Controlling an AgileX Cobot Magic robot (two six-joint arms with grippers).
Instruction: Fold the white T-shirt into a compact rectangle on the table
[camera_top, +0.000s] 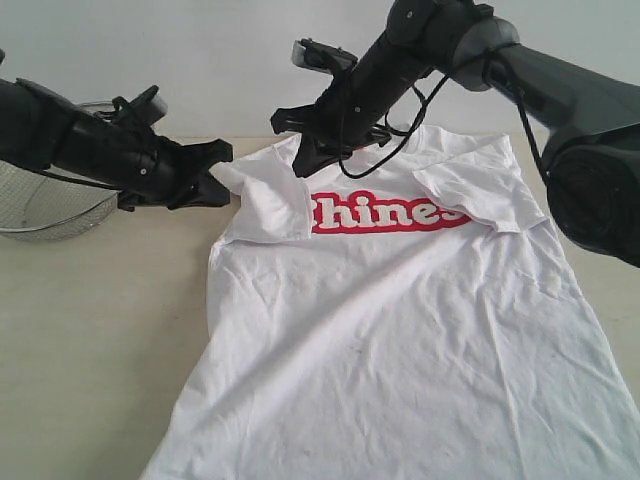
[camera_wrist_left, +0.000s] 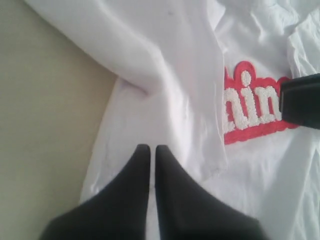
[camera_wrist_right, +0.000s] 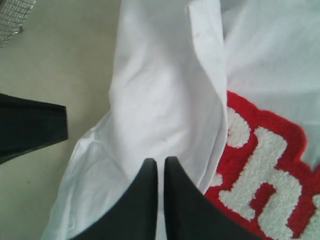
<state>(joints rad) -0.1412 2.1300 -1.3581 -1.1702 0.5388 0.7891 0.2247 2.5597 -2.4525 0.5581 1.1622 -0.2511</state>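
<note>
Item: white T-shirt (camera_top: 400, 330), lettering up, on the table (camera_top: 90, 330), sleeves (camera_top: 265, 205) folded inward. We log left gripper (camera_wrist_left: 150, 149) and right gripper (camera_wrist_right: 161, 161) both clenched over one sleeve; cloth pinch unclear.

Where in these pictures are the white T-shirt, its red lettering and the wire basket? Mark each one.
white T-shirt (camera_top: 400, 350): exterior view, plain front below the lettering.
red lettering (camera_top: 385, 212): exterior view, middle of the word.
wire basket (camera_top: 40, 210): exterior view, on its mesh wall.
</note>
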